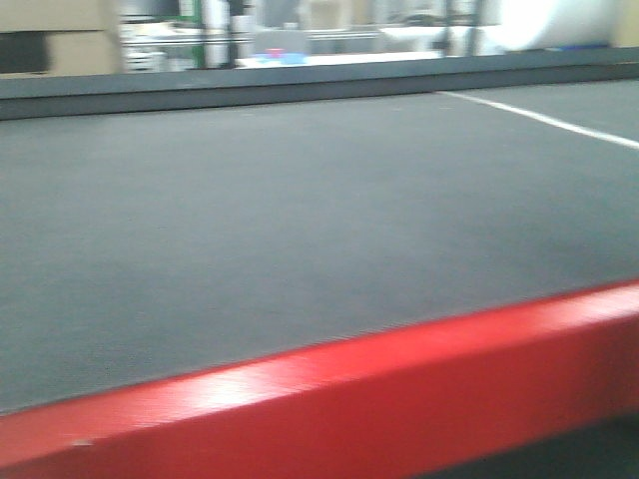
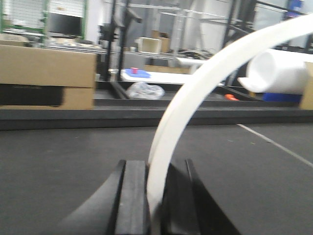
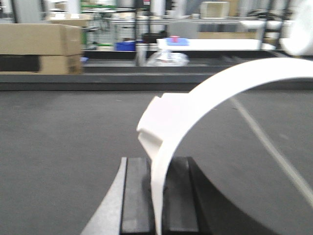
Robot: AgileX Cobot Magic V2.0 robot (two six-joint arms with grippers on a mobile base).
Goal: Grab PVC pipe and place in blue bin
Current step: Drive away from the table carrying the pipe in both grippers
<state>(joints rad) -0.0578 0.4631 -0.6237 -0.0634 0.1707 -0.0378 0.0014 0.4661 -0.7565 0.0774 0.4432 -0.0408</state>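
Note:
In the left wrist view a white curved PVC pipe (image 2: 195, 88) rises from between the black pads and arches up to the right. My left gripper (image 2: 157, 196) is shut on its lower end. The right wrist view shows a white arched PVC pipe (image 3: 205, 98) with a stepped notch on its left side, and my right gripper (image 3: 159, 196) is shut on its thin lower end. Both grippers point forward above the dark grey mat (image 1: 300, 220). The exterior front-facing view shows neither gripper nor pipe. The blue bin is out of view.
A red table edge (image 1: 399, 389) runs along the front of the mat. A white tape line (image 2: 274, 142) crosses the mat at the right. Beyond a raised dark ledge stand a cardboard box (image 2: 46, 76), a white foam roll (image 2: 276, 73) and cluttered shelving.

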